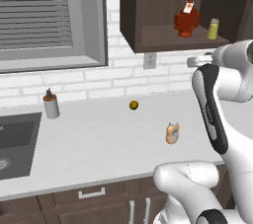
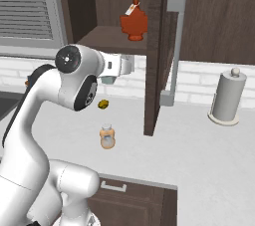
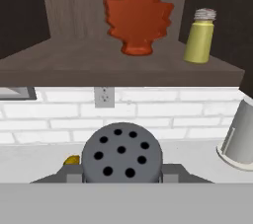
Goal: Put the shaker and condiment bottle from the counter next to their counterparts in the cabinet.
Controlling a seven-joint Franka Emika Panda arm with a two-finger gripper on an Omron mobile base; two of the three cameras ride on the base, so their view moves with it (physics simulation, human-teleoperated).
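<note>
In the hand view the dark grey cap of the shaker (image 3: 121, 153), pierced with round holes, sits right in front of the camera between the two fingers, so the gripper (image 3: 121, 178) is clamped on the shaker. The right base view shows the hand (image 2: 117, 67) held level, just below the front edge of the cabinet's shelf and left of the open cabinet door (image 2: 154, 51); the shaker itself cannot be made out there.

On the counter (image 1: 99, 139) the condiment bottle (image 1: 172, 133) stands upright toward the front edge, well apart from the gripper. Behind it, near the back edge, lies a small yellow-brown object (image 1: 134, 105). The left base view adds a grey cylinder (image 1: 51, 105) with an orange-and-black top beside the sink (image 1: 15, 141) at the counter's left end; the right base view adds a paper towel roll (image 2: 228, 96) toward the right end.

Farthest off, in the cabinet (image 3: 118, 67), the dark red bottle (image 3: 138, 16) stands mid-shelf, and the yellow-green shaker (image 3: 199, 36) stands to its right near the shelf's right corner. The open door juts forward just right of the hand.
</note>
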